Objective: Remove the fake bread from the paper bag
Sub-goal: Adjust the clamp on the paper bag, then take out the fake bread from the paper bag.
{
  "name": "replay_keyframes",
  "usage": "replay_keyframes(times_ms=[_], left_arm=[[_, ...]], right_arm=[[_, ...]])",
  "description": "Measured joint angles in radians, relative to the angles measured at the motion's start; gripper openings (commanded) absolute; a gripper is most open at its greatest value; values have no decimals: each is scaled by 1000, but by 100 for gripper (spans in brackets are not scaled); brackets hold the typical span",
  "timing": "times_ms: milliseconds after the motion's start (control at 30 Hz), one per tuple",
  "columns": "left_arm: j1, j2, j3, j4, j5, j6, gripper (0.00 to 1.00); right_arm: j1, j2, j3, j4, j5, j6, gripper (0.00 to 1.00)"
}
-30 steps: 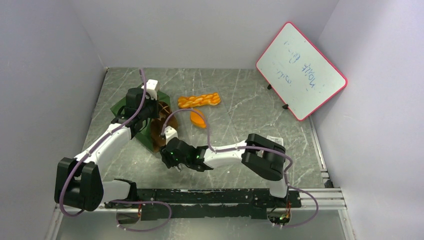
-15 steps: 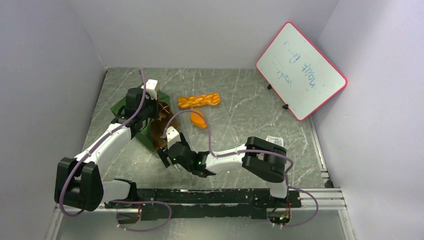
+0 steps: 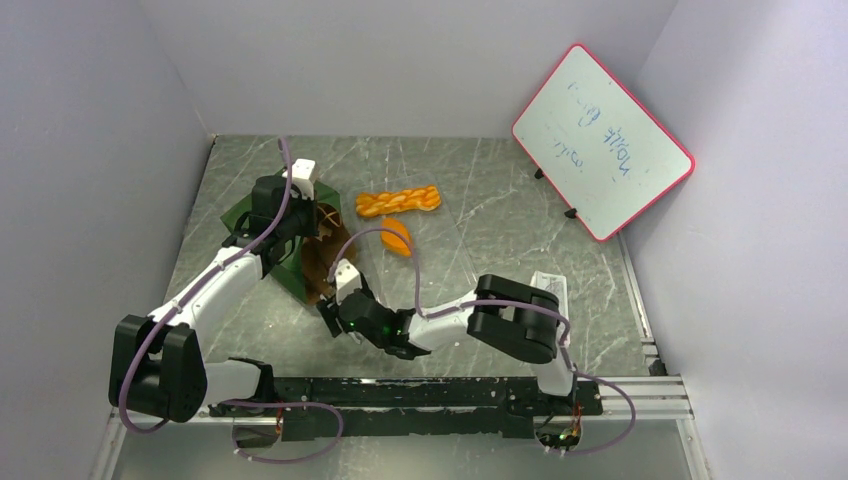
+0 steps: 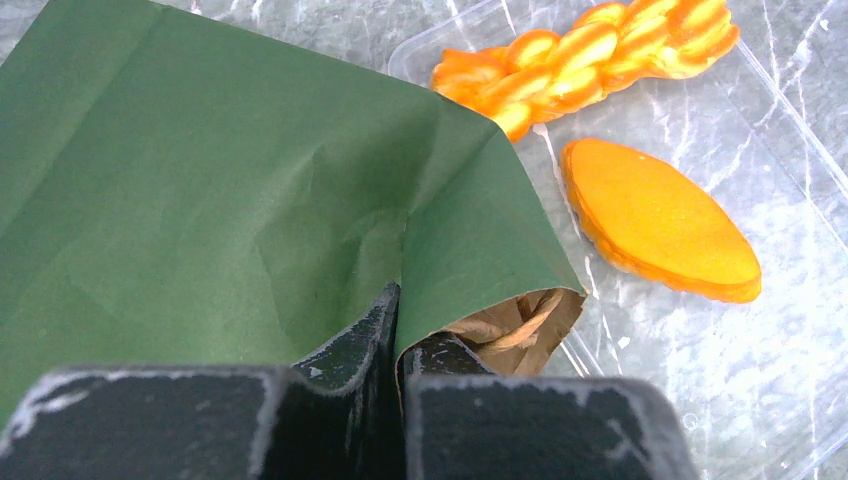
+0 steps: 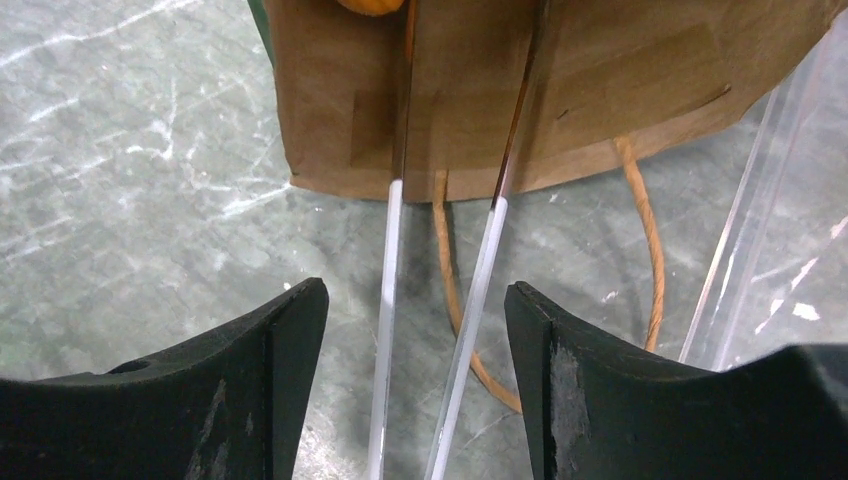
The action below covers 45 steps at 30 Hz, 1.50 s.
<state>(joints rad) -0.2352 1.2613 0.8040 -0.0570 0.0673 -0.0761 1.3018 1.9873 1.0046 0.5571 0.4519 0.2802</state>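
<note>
1. Your left gripper (image 4: 400,325) has its jaws closed together on a fold of green paper at the upper lip of the paper bag (image 4: 200,180)
2. The paper bag (image 3: 288,272) lies on its side at the left of the table (image 3: 480,200), with its mouth facing right and near; the brown inside (image 5: 600,90) shows in the right wrist view
3. Your right gripper (image 5: 415,295) sits just near of the mouth. Its fingers (image 5: 270,380) stand apart, and the two arms of the metal tongs (image 5: 390,240) run through the gap and into the bag. The jaws stand clear of the tongs and do not grip them
4. A sliver of orange bread (image 5: 372,5) shows inside the bag, at the far end of the tongs
5. A tan loop handle (image 5: 650,230) trails from the mouth onto the table
6. Outside the bag, the braided loaf (image 4: 590,55) and, just near of it, the oval roll (image 4: 655,220) lie on a clear plastic tray (image 4: 790,150) to the right of the bag
7. A red-framed whiteboard (image 3: 603,140) leans at the far right
</note>
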Motion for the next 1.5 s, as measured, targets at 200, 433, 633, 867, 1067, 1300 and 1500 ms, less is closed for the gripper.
replay_keyframes(times_ms=[200, 433, 633, 867, 1067, 1300, 1500], left_arm=[[0, 0, 0, 0, 0, 0, 7], [0, 0, 0, 0, 0, 0, 7], [0, 0, 0, 0, 0, 0, 7], [0, 0, 0, 0, 0, 0, 7], [0, 0, 0, 0, -2, 0, 7], [0, 0, 0, 0, -2, -3, 7], [0, 0, 0, 0, -1, -3, 7]], right_arm=[[-1, 45, -11, 14, -19, 8, 65], [-5, 60, -10, 28, -33, 11, 51], [-6, 60, -17, 40, -33, 14, 36], [-6, 44, -27, 25, -21, 27, 35], [-6, -3, -29, -56, 16, 66, 35], [-6, -33, 4, -180, 55, 137, 36], [-7, -34, 91, -285, 69, 172, 42]])
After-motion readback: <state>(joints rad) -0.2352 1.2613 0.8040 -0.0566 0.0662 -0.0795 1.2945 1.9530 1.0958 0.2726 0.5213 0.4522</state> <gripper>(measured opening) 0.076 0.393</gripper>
